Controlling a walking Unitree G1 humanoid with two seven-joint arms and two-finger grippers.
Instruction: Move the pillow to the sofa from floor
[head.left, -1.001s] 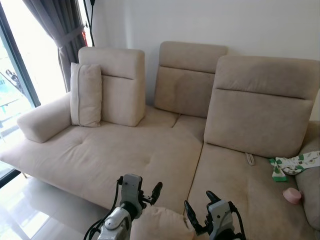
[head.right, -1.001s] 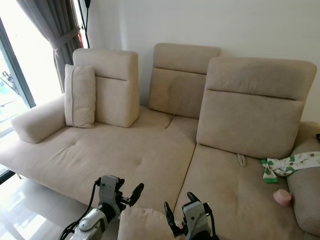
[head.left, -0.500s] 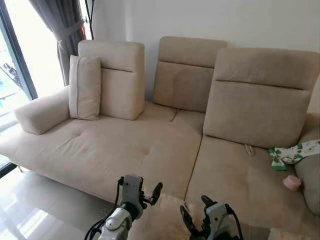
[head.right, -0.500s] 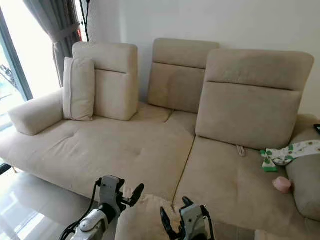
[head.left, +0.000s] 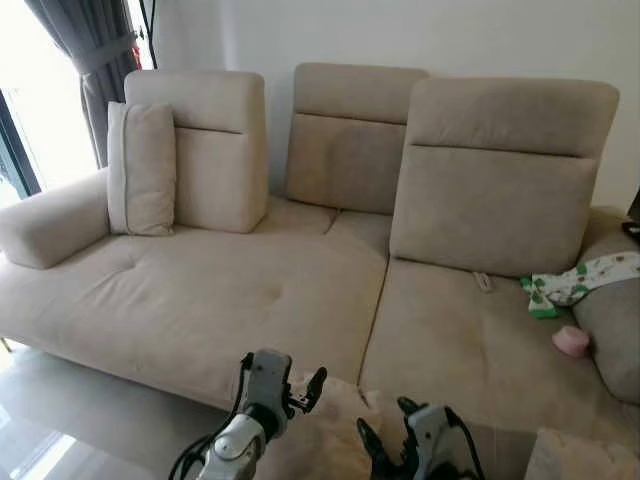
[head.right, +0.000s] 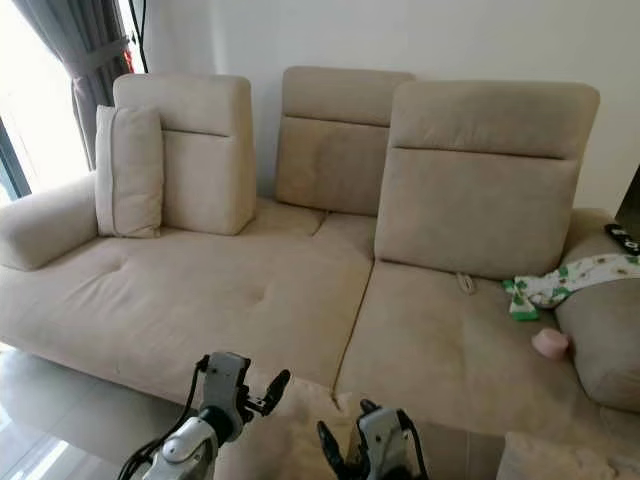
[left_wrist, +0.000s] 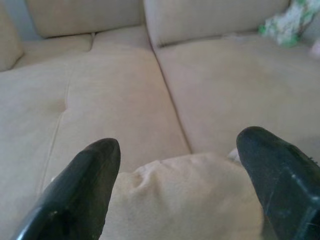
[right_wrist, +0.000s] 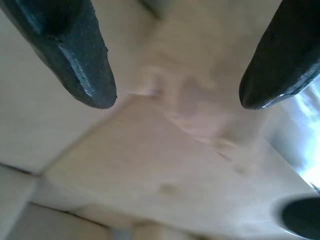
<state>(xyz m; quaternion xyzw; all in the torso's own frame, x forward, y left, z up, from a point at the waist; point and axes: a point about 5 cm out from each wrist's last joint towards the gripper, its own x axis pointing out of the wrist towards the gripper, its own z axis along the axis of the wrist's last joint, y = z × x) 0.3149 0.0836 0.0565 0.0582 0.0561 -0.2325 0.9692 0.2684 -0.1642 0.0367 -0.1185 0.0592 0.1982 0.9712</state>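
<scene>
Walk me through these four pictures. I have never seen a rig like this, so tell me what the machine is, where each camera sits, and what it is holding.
This is a humanoid robot standing in front of a beige sofa. The two wide pictures come from the twin cameras in its head, looking forward and down. The two close ones come from cameras on its wrists, looking along each end effector's two black fingers.

The left end effector and the right end effector sit either side of a beige pillow, not holding it, fingers spread.

On the sofa are another pillow standing upright by the armrest, a green-patterned cloth, and a small pink object.
</scene>
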